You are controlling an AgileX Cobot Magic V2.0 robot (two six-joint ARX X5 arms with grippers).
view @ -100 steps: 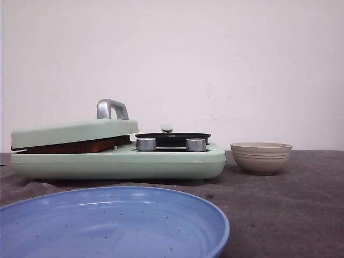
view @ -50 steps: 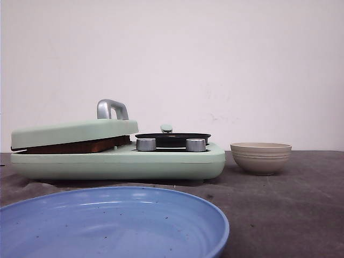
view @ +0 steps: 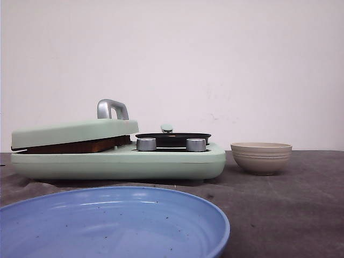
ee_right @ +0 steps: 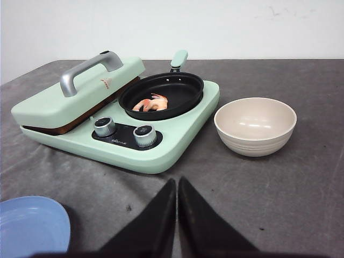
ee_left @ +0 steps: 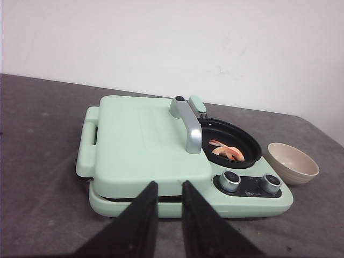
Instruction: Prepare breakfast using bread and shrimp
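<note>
A mint-green breakfast maker (view: 118, 161) stands on the table. Its lid (ee_left: 142, 142), with a silver handle (ee_left: 188, 123), lies down over the bread, of which only a brown crust edge (view: 75, 146) shows under the lid; the edge also shows in the right wrist view (ee_right: 67, 128). Orange-pink shrimp (ee_left: 228, 151) lie in the black pan (ee_right: 161, 95) on the maker's right half. My left gripper (ee_left: 169, 187) hangs in front of the lid, empty, its jaws a narrow gap apart. My right gripper (ee_right: 176, 185) is shut and empty over the table, in front of the maker. Neither gripper shows in the front view.
An empty beige ribbed bowl (view: 261, 157) stands right of the maker. An empty blue plate (view: 107, 223) lies at the near edge, left of centre. Two silver knobs (view: 171, 144) sit on the maker's front. The table has a dark grey cover (ee_right: 279, 193).
</note>
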